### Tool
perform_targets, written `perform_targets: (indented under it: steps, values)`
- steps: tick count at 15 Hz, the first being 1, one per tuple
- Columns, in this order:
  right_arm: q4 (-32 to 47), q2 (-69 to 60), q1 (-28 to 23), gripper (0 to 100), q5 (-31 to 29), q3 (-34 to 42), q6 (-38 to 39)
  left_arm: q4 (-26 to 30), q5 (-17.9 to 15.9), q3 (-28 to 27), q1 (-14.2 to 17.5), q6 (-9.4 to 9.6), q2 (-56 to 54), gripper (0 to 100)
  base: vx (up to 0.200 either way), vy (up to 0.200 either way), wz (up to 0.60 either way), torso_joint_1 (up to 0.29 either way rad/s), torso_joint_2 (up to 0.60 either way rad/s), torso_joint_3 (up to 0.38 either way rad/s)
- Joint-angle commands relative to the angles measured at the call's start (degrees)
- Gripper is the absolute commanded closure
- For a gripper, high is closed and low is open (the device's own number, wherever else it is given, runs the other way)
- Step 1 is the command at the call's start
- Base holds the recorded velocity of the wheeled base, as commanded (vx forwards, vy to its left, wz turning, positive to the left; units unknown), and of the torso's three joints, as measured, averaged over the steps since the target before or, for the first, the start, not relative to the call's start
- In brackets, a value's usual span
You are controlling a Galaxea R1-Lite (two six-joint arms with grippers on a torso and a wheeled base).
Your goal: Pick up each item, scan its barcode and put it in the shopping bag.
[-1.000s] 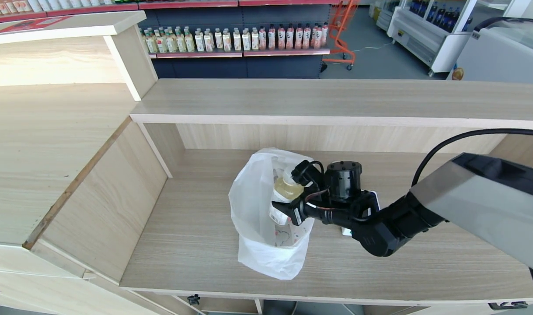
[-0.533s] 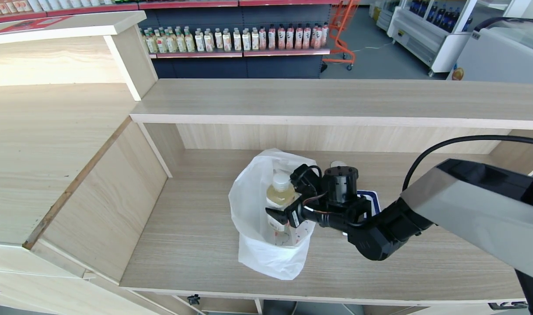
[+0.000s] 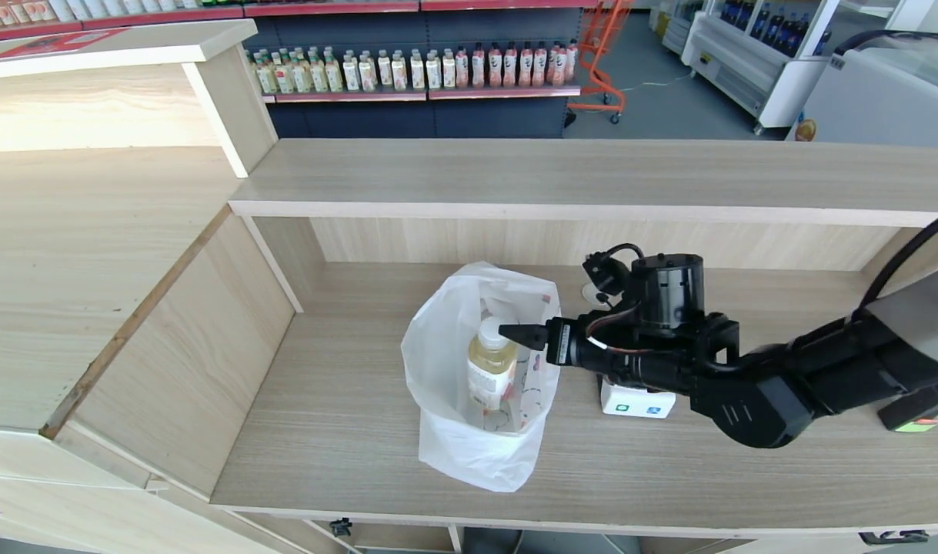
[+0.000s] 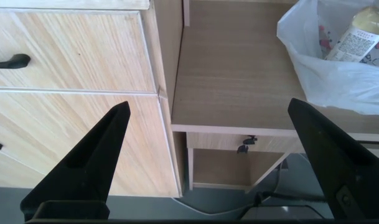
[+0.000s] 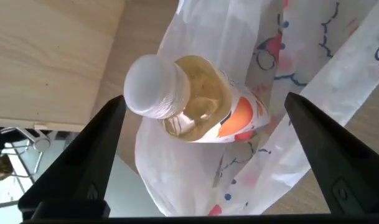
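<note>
Resting inside shopping bag (image 3: 438, 362): bottle (image 5: 201, 106) (upright).

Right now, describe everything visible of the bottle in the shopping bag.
The bottle looks like clear plastic holding pale yellow liquid, closed with a white ribbed screw cap. A white printed label with an orange patch wraps its body. It stands roughly upright, leaning slightly, inside the thin white shopping bag on the wooden counter, with the bag's film around its lower part. The right gripper is by its neck with the jaws open; contact cannot be told.
</note>
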Motion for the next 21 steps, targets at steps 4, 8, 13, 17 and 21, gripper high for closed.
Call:
perform_targets:
  steps: [4,8,13,17,21]
  values:
    - [16.8,-31.58,-16.5,0,4.54,12.96,-5.2,0.0,0.0,0.0,0.01,0.04,-0.02,0,0.0,0.0,0.0,0.0,0.0,0.0]
    - [23.04,-32.81,-33.37,0,4.36,13.49,-26.03,0.0,0.0,0.0,0.01,-0.05,-0.02,0,0.0,0.0,0.0,0.0,0.0,0.0]
    - [23.04,-33.86,-33.37,0,4.45,14.54,-21.81,0.0,0.0,0.0,0.01,-0.05,-0.02,0,0.0,0.0,0.0,0.0,0.0,0.0]
    - [22.95,-33.95,-33.37,0,4.27,15.42,-20.22,0.0,0.0,0.0,-0.08,-0.05,0.59,0,-0.05,-0.05,0.0,0.002,0.0,0.001]
    - [22.95,-33.6,-33.2,0,3.92,15.33,-9.77,0.0,0.0,0.0,0.01,-0.14,0.15,0,-0.2,-0.2,0.0,0.01,0.0,-0.001]
